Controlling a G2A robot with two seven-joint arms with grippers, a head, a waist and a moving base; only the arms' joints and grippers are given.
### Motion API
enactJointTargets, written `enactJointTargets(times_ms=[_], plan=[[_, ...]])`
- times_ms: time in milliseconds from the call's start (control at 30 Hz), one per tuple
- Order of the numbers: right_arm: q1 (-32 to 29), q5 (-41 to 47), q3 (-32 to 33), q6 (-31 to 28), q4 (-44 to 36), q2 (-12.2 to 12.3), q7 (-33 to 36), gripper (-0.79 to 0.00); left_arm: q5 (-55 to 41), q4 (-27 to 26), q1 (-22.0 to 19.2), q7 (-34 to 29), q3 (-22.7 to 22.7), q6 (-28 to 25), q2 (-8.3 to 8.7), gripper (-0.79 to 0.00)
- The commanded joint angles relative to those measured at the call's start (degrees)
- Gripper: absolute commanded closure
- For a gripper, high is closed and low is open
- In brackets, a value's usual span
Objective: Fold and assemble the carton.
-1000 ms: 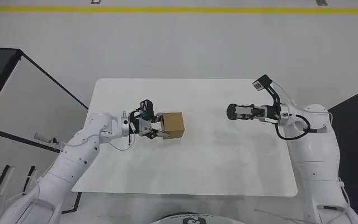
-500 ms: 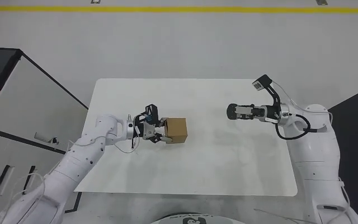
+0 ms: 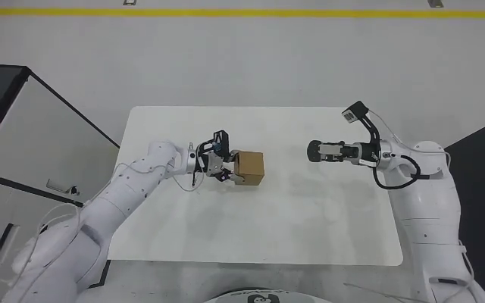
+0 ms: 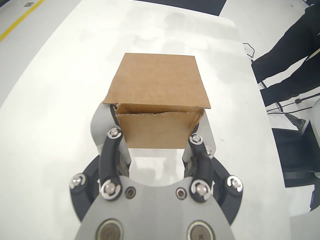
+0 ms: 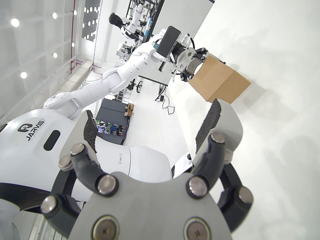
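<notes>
A brown cardboard carton (image 3: 249,168) stands on the white table (image 3: 303,227) near its middle, folded into a box with a gap open under the top panel's near edge. My left gripper (image 3: 229,170) is shut on the carton's near end, one finger on each side wall (image 4: 155,116). A torn flap edge shows on the carton (image 4: 157,86) face between the fingers. My right gripper (image 3: 313,150) hangs open over the table to the right of the carton, well apart from it. In the right wrist view its fingers (image 5: 211,123) spread wide with nothing between them, and the carton (image 5: 220,81) and left gripper (image 5: 192,66) lie beyond.
A dark-framed panel (image 3: 30,121) stands off the table's left side. A yellow floor line (image 3: 242,12) runs behind the table. Bare table surface lies in front of the carton and between it and the right gripper.
The left gripper has moved the carton rightwards along the table, towards the right gripper. The right arm has stayed still.
</notes>
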Motion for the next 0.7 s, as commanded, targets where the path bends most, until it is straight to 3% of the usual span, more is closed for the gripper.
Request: enactJointTargets(times_ms=[0,367,667], plan=[[0.0,0.0,0.0,0.0,0.0,0.0,0.0,-0.785,0.24,0.53,-0.27,-0.22,0.02,0.31,-0.12,0.0],[0.0,0.0,0.0,0.0,0.0,0.0,0.0,-0.785,1.96,0.32,0.64,-0.35,0.07,0.67,-0.29,0.0],[0.0,0.0,0.0,0.0,0.0,0.0,0.0,-0.785,7.12,5.98,-1.48,11.53,5.35,-0.56,-2.2,0.0]])
